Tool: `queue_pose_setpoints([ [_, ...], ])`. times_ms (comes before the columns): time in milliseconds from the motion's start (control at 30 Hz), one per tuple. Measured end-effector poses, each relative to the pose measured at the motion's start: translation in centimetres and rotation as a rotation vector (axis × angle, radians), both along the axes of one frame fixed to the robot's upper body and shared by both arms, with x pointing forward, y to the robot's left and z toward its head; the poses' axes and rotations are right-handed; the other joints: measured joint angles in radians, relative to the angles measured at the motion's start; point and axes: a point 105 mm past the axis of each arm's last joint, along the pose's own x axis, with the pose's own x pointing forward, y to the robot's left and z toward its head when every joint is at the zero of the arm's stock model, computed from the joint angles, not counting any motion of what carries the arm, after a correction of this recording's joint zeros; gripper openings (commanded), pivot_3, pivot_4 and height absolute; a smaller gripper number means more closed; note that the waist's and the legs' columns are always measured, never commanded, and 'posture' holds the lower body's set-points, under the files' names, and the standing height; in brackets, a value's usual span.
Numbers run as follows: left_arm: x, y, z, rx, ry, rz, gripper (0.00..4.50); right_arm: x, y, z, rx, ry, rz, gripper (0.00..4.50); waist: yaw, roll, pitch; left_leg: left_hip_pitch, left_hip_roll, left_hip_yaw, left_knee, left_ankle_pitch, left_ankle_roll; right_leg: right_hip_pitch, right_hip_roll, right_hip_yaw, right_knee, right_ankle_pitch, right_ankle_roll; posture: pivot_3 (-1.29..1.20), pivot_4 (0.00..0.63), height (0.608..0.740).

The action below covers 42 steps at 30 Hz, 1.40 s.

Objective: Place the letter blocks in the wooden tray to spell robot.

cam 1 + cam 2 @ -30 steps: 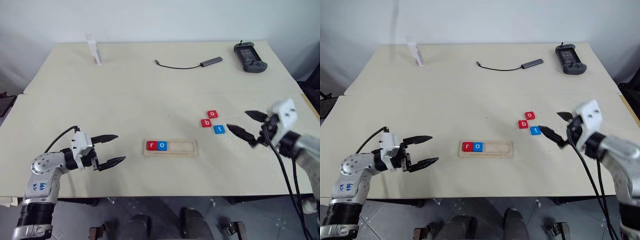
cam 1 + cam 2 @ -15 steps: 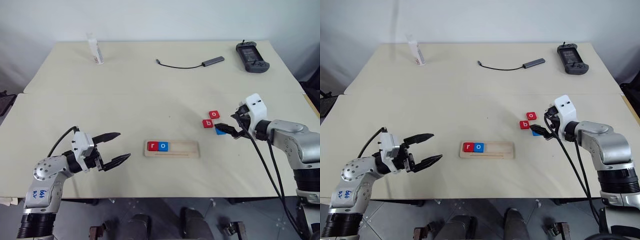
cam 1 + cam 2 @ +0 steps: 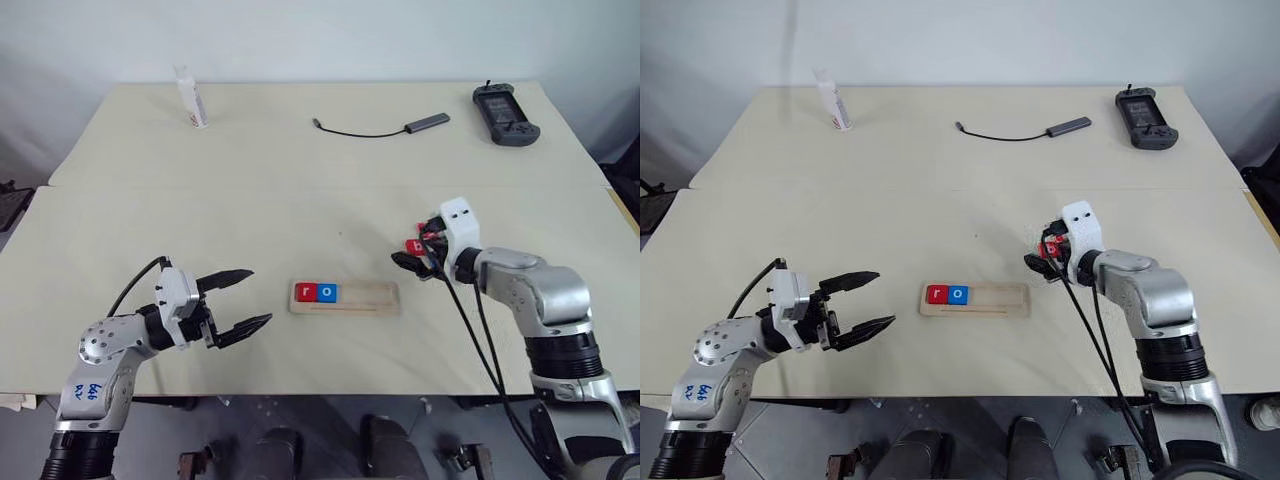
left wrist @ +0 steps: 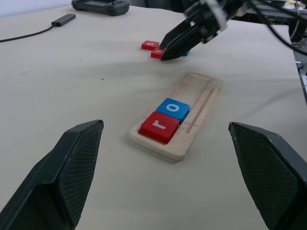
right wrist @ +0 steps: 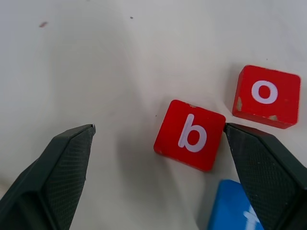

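The wooden tray (image 3: 372, 297) lies at the table's middle front, with a red "r" block (image 3: 304, 292) and a blue "o" block (image 3: 325, 292) side by side at its left end. To its right lie three loose letter blocks: a red "b" (image 5: 190, 135), a red "o" (image 5: 266, 96) and a blue "t" (image 5: 235, 206). My right gripper (image 3: 412, 247) is open, low over these blocks. The "b" lies between its fingers, one fingertip (image 5: 230, 129) close to its corner. My left gripper (image 3: 258, 296) hovers open left of the tray, holding nothing.
At the table's far side stand a small white bottle (image 3: 188, 98), a dark cable with an adapter (image 3: 423, 122) and a black handheld controller (image 3: 502, 101). A seam crosses the tabletop (image 3: 250, 187) between them and the tray.
My right arm has swung in from the right and come down, so its open fingers now straddle the "b" block. My left gripper has drifted a little toward the tray.
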Motion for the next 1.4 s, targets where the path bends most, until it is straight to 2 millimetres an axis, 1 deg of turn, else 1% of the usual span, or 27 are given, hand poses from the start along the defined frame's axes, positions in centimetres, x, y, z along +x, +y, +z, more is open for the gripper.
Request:
queue_pose_setpoints([
  [33,0.0,-0.1,0.0,-0.001,0.002,-0.001,4.44,0.2,-0.1,0.0,-0.006,-0.004,-0.013,4.50,0.000,0.000,0.000,0.000,0.000,0.000,0.000,0.000,0.000,0.000,0.000,0.000,0.000,0.000,0.000,0.00,0.150,0.740],
  [133,0.0,-0.1,0.0,-0.001,0.001,0.003,4.50,0.5,-0.2,0.0,-0.019,-0.010,-0.052,3.90,-0.001,0.000,0.000,0.000,0.000,0.000,0.000,0.000,0.000,0.000,0.000,0.000,0.000,0.000,0.000,0.00,0.150,0.740],
  [167,0.0,-0.1,0.0,-0.002,0.001,0.003,4.50,0.5,-0.2,0.0,-0.020,-0.010,-0.056,3.61,-0.001,0.000,0.000,0.000,0.000,0.000,0.000,0.000,0.000,0.000,0.000,0.000,0.000,0.000,0.000,0.00,0.150,0.740],
  [367,0.0,-0.1,0.0,-0.001,-0.001,0.003,4.50,0.6,-0.4,-0.1,-0.033,-0.007,-0.086,1.55,-0.002,0.000,0.000,0.000,0.000,0.000,0.000,0.000,0.000,0.000,0.000,0.000,0.000,0.000,0.000,0.00,0.150,0.740],
  [400,0.0,-0.1,0.0,-0.001,-0.002,0.003,4.50,0.6,-0.4,-0.1,-0.033,-0.007,-0.087,1.46,-0.002,0.000,0.000,0.000,0.000,0.000,0.000,0.000,0.000,0.000,0.000,0.000,0.000,0.000,0.000,0.00,0.150,0.740],
  [500,0.0,-0.1,0.0,0.000,-0.006,0.001,4.50,0.6,-0.5,0.0,-0.031,-0.005,-0.091,1.46,-0.002,0.000,0.000,0.000,0.000,0.000,0.000,0.000,0.000,0.000,0.000,0.000,0.000,0.000,0.000,0.00,0.150,0.740],
  [600,0.0,-0.4,0.1,0.004,-0.014,-0.021,4.50,0.3,-1.0,0.3,-0.009,0.002,-0.119,1.46,-0.001,0.000,0.000,0.000,0.000,0.000,0.000,0.000,0.000,0.000,0.000,0.000,0.000,0.000,0.000,0.00,0.150,0.740],
  [700,0.4,-0.9,0.2,0.004,-0.020,-0.053,4.50,-1.0,-1.5,1.8,0.020,-0.022,-0.131,1.46,0.004,0.000,0.000,0.000,0.000,-0.001,0.000,0.000,0.000,0.000,0.000,0.000,0.000,0.000,0.000,0.00,0.150,0.740],
  [767,0.7,-1.4,0.1,0.004,-0.019,-0.083,4.50,-2.3,-1.5,2.6,0.031,-0.038,-0.126,1.46,0.004,0.000,0.000,-0.001,0.000,-0.001,0.000,0.000,0.000,0.000,0.000,-0.001,0.000,0.000,0.000,0.00,0.150,0.740],
  [867,0.9,-2.1,-0.3,-0.004,-0.008,-0.132,4.50,-4.4,-1.7,2.7,0.033,-0.027,-0.126,1.46,0.003,0.000,0.000,-0.001,0.000,-0.001,-0.001,0.000,0.000,0.000,0.000,0.000,0.000,0.000,0.000,0.00,0.150,0.740],
  [933,1.3,-2.6,-0.5,-0.015,-0.002,-0.160,4.50,-6.0,-2.4,2.2,0.044,-0.006,-0.169,1.46,0.004,0.000,0.000,0.000,0.001,-0.001,-0.001,0.000,0.000,0.000,0.001,-0.001,0.000,0.000,0.000,0.00,0.150,0.740],
  [967,1.6,-2.9,-0.6,-0.013,0.003,-0.183,4.50,-7.3,-2.9,1.7,0.054,0.010,-0.212,1.46,0.004,0.000,0.000,0.000,0.000,-0.001,-0.001,0.000,0.000,0.000,0.001,-0.001,0.000,0.000,0.000,0.00,0.150,0.740],
  [1000,1.6,-2.8,-0.6,-0.013,0.003,-0.184,4.50,-7.6,-2.9,1.3,0.057,0.024,-0.219,1.46,0.004,0.000,0.000,0.000,0.001,-0.001,-0.001,0.000,0.000,0.000,0.001,0.000,0.000,0.000,0.000,0.00,0.150,0.740],
  [1033,1.9,-3.0,-0.7,-0.009,0.007,-0.203,4.50,-8.6,-3.2,0.5,0.063,0.050,-0.253,1.46,0.003,0.000,0.000,0.000,0.000,0.000,-0.001,0.000,0.000,-0.001,0.000,0.000,0.001,0.000,0.000,0.00,0.150,0.740],
  [1100,2.2,-3.1,-0.7,-0.003,0.003,-0.222,4.50,-9.7,-3.2,-0.8,0.072,0.087,-0.294,1.46,-0.001,0.000,0.000,0.000,0.000,0.001,-0.001,0.000,0.000,-0.001,0.000,0.001,0.001,0.000,0.000,0.00,0.150,0.740],
  [1200,2.5,-3.5,-0.5,0.001,-0.005,-0.250,4.50,-10.4,-2.7,-1.7,0.089,0.103,-0.322,1.46,-0.003,0.001,0.000,0.001,0.000,0.001,-0.001,0.000,0.000,-0.001,0.001,0.002,0.003,0.000,0.000,0.00,0.150,0.740],
  [1333,2.4,-3.8,-0.7,0.002,-0.001,-0.277,4.50,-10.3,-1.9,-2.4,0.093,0.099,-0.328,1.46,-0.002,0.001,0.000,0.001,0.000,0.001,-0.001,0.000,0.000,-0.001,0.001,0.002,0.003,0.000,0.000,0.00,0.150,0.740],
  [1400,2.4,-3.8,-0.7,0.003,-0.001,-0.282,4.50,-10.0,-1.6,-2.4,0.098,0.085,-0.332,2.18,-0.002,0.001,0.000,0.001,0.000,0.001,-0.001,0.000,0.000,-0.001,0.001,0.002,0.003,0.000,0.000,0.00,0.150,0.740],
])
